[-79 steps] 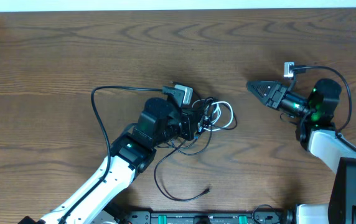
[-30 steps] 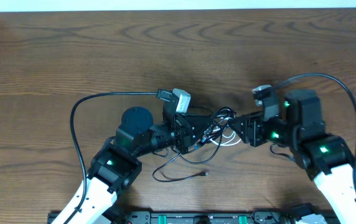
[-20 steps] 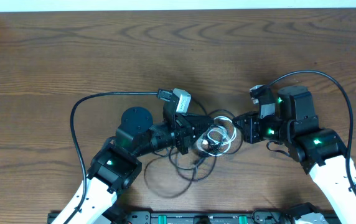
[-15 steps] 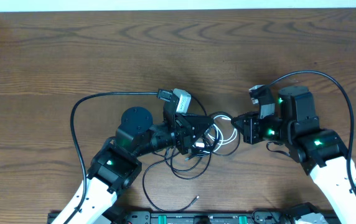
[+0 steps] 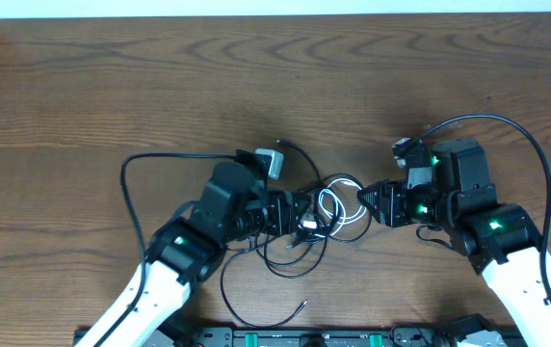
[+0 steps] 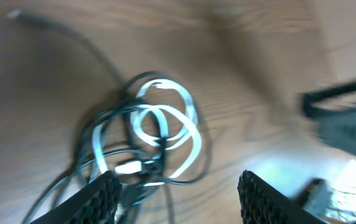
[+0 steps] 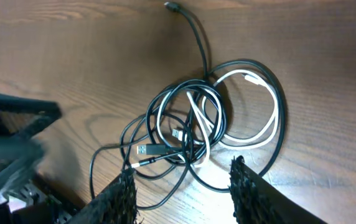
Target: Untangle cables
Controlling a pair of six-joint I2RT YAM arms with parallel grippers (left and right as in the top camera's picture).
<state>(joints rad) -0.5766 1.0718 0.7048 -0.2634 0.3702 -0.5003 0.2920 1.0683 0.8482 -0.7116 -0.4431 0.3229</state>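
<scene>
In the middle of the worktop (image 5: 83,77) we see the cables (image 5: 331,204) lying as one loose tangle, right between the two arms. The white cable (image 7: 271,118) makes a few round loops. The black cables (image 7: 200,40) wind through and around those loops, so the cords cross each other several times.

From the right wrist view we can make out a small flat plug (image 7: 144,150) at the lower left of the heap, lying among the other strands. One black strand runs up and away from the heap to a plug end (image 7: 172,6) that lies on bare wood. From overhead, another black tail (image 5: 295,309) swings out below the tangle in a wide curve and ends near the front edge of the worktop.

The left gripper (image 5: 304,214) sits at the left side of the tangle with its jaws spread wide. Its own wrist view is blurred, but there the strands lie just ahead of the fingers (image 6: 100,194) and we see nothing clamped between them. The right gripper (image 5: 364,198) points at the tangle from the right, just beside the white loops. Its jaws are also apart and it holds nothing.
</scene>
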